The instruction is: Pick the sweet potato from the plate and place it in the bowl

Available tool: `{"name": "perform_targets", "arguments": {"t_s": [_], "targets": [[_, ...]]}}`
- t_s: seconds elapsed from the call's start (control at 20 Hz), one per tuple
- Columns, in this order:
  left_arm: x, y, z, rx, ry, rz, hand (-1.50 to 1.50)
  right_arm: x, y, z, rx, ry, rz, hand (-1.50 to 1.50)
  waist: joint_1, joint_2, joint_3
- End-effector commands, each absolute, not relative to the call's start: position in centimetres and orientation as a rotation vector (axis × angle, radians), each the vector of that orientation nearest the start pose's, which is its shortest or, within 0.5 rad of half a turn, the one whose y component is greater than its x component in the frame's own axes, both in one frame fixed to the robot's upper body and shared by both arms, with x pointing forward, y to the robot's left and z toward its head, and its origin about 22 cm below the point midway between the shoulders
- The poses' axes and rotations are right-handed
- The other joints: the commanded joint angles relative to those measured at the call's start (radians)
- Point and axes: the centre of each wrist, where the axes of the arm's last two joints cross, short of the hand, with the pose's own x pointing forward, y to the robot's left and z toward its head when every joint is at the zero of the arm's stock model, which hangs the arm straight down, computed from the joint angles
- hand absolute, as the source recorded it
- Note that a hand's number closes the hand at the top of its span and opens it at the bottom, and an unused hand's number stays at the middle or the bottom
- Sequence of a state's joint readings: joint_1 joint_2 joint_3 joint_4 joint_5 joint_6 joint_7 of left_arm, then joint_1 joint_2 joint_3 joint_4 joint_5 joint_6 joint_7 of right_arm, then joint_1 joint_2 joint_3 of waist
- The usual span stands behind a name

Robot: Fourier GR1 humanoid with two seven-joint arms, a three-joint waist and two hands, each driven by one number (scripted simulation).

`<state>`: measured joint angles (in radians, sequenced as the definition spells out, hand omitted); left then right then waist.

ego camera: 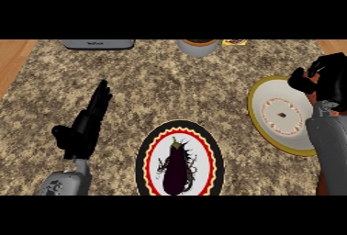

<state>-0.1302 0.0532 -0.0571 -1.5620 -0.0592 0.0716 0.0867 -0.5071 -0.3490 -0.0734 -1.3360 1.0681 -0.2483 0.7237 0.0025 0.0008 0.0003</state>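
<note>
Head view: sweet potato (177,168) mostly hidden, held in the curled right hand (328,77).

Two plates; one each: bowl (252,104), eggplant (176,170), sweet potato (313,97).

Only an orange-brown sliver of the sweet potato (315,96) shows, wrapped in the curled fingers of the right hand (328,75) above the far right rim of the white, yellow-edged plate (252,103). The grey bowl (198,47) stands well apart at the far edge of the table (169,92), partly cut off.
</note>
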Motion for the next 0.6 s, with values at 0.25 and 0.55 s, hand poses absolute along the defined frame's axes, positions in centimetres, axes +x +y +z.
{"name": "perform_targets", "arguments": {"t_s": [0.25,0.55], "targets": [[26.5,21.4,1.6,0.064,-1.608,-0.115,0.0,33.8,-33.4,5.5,-1.139,-1.088,0.198,-1.5,0.0,0.002,0.001],[26.8,22.7,3.0,0.059,-1.582,-0.102,0.0,34.0,-33.7,4.4,-1.046,-1.288,0.153,-1.5,0.003,0.001,0.0]]}}
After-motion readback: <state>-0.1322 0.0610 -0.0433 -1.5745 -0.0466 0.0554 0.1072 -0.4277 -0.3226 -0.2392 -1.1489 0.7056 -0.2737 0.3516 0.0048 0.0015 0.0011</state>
